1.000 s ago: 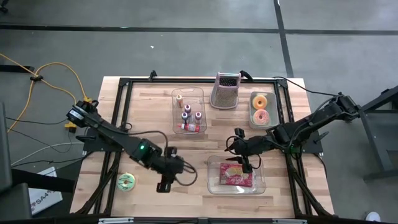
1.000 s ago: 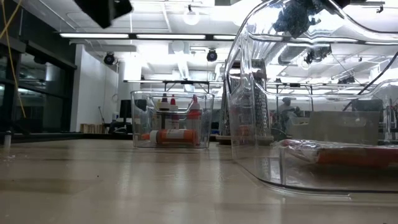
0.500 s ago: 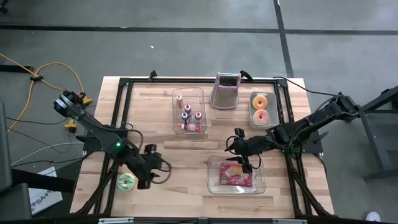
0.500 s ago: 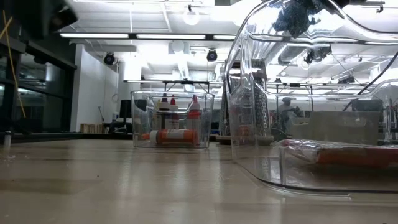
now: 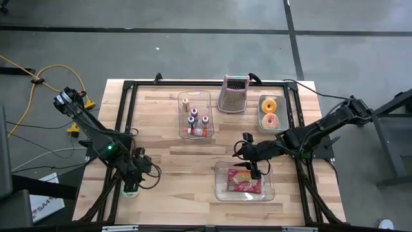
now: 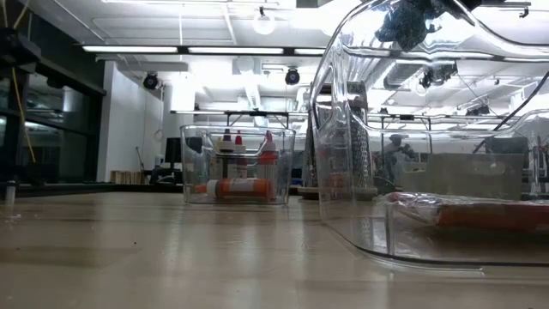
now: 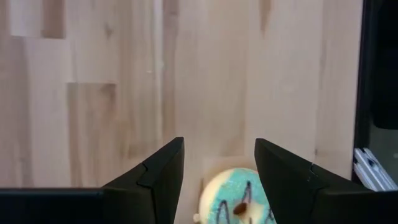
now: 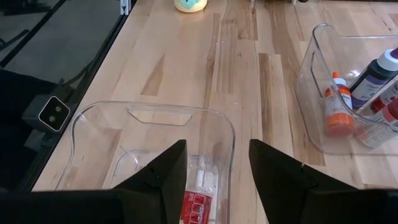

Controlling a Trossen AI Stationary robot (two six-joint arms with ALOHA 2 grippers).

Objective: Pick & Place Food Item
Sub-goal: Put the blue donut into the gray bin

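A doughnut with light blue icing and dark stripes point(image 7: 239, 202) lies flat on the wooden table near its front left corner point(image 5: 128, 191). My left gripper point(image 7: 219, 146) point(image 5: 134, 180) hangs open just above it, and the doughnut shows between its two fingers without touching them. A red food packet point(image 5: 244, 183) point(image 8: 199, 208) lies in a clear bin point(image 5: 222, 187) point(image 8: 149, 134) at the front right. My right gripper point(image 8: 217, 165) point(image 5: 250, 169) is open above that bin's far rim, with nothing between its fingers.
A clear bin of small bottles point(image 5: 195, 115) point(image 8: 348, 106) stands at the table's middle back. To its right are a metal grater point(image 5: 234, 94) and a small bin with two doughnuts point(image 5: 270, 113). Bare wood lies between the two arms point(image 5: 187, 167).
My left gripper has swung toward the table's left edge and sunk a little, from the front middle to above the blue-iced doughnut, its fingers staying open. It has also left the low view.
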